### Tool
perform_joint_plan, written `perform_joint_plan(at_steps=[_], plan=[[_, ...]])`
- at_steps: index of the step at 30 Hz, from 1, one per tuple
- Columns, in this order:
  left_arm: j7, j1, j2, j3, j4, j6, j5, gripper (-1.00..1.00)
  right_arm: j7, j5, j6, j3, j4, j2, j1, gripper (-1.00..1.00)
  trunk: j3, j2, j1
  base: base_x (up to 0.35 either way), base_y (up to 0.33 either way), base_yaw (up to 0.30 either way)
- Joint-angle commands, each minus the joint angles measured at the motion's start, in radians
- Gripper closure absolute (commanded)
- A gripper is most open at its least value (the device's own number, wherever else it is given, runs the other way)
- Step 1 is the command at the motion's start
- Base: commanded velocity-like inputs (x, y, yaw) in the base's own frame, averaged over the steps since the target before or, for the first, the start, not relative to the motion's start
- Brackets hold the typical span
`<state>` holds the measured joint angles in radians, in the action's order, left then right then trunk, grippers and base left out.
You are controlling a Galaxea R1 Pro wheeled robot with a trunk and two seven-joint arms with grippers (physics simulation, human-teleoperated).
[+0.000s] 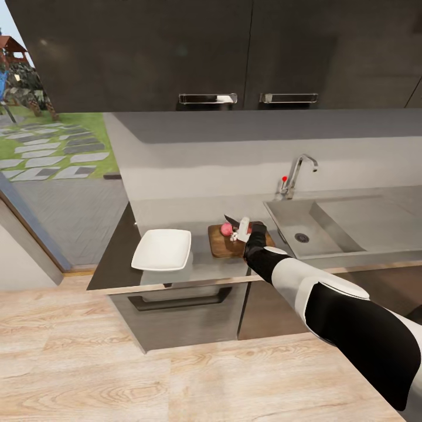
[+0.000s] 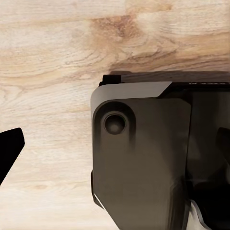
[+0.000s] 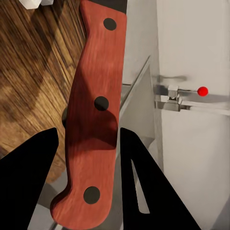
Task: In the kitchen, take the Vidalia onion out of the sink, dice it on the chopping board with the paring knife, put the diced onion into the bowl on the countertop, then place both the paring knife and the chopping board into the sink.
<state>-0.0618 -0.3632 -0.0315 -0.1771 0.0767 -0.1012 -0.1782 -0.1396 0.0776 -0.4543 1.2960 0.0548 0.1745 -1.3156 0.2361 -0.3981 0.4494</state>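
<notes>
Paring knife (image 3: 93, 120) is sitting between the right gripper's (image 3: 86, 143) black jaws, which are closing on its handle, a smooth dark-red slab with three round dark rivets and a swelling butt nearest the wrist. Just beyond the jaws the chopping board (image 3: 33, 81) is lying under the handle, brown wood with streaked grain and a rounded edge. In the head view the short dark blade (image 1: 230, 220) is pointing past the jaws toward the Vidalia onion (image 1: 226, 229), a small pinkish rounded lump resting on the board beside pale bits. To the jaws' far side the brushed-steel sink (image 1: 293, 218) is showing its round drain and a chrome tap (image 1: 296, 173) with a red dot. Farther off, the white squarish bowl (image 1: 162, 249) is resting on the smooth grey countertop (image 1: 117, 258). Whether the left gripper's jaws are wide or narrow I cannot tell; one dark finger (image 2: 9, 148) is hanging over the pale wood-grain floor (image 2: 52, 57).
</notes>
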Motion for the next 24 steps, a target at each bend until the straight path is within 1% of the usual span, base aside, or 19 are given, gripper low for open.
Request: perform_joint_plan(at_steps=[1,7,8,11,14,18,24], plan=[[-0.001,-0.002,-0.001,-0.009,0.005,-0.008,-0.009,-1.0,0.0,0.008,-0.006,-0.003,0.002,0.0,-0.001,1.0,0.002,-0.002,0.001,0.0,0.0,0.0],[-0.001,-0.002,-0.001,-0.009,0.005,-0.008,-0.01,-1.0,-0.014,0.016,-0.004,-0.004,0.003,0.0,-0.001,1.0,0.002,-0.002,0.001,0.0,0.0,0.0],[-0.001,-0.002,-0.001,-0.009,0.005,-0.008,-0.009,-1.0,-0.028,0.017,-0.003,-0.006,0.003,0.0,-0.001,1.0,0.002,-0.002,0.001,0.0,0.0,0.0],[-0.001,-0.002,-0.001,-0.009,0.005,-0.008,-0.009,-1.0,-0.111,0.017,-0.003,-0.008,0.004,0.0,-0.001,1.0,0.002,-0.002,0.001,0.0,0.0,0.0],[-0.001,-0.002,-0.001,-0.009,0.005,-0.008,-0.009,-1.0,-0.154,0.015,-0.004,-0.009,0.005,0.0,-0.001,1.0,0.002,-0.002,0.001,0.0,0.0,0.0],[-0.001,-0.002,-0.001,-0.009,0.005,-0.008,-0.01,-1.0,-0.16,0.014,-0.004,-0.007,0.005,0.0,-0.001,1.0,0.002,-0.002,0.001,0.0,0.048,0.0],[-0.001,-0.002,-0.001,-0.009,0.005,-0.008,-0.009,-1.0,-0.149,0.008,-0.004,-0.007,0.017,0.0,-0.001,1.0,0.002,-0.002,0.001,0.0,0.238,0.0]])
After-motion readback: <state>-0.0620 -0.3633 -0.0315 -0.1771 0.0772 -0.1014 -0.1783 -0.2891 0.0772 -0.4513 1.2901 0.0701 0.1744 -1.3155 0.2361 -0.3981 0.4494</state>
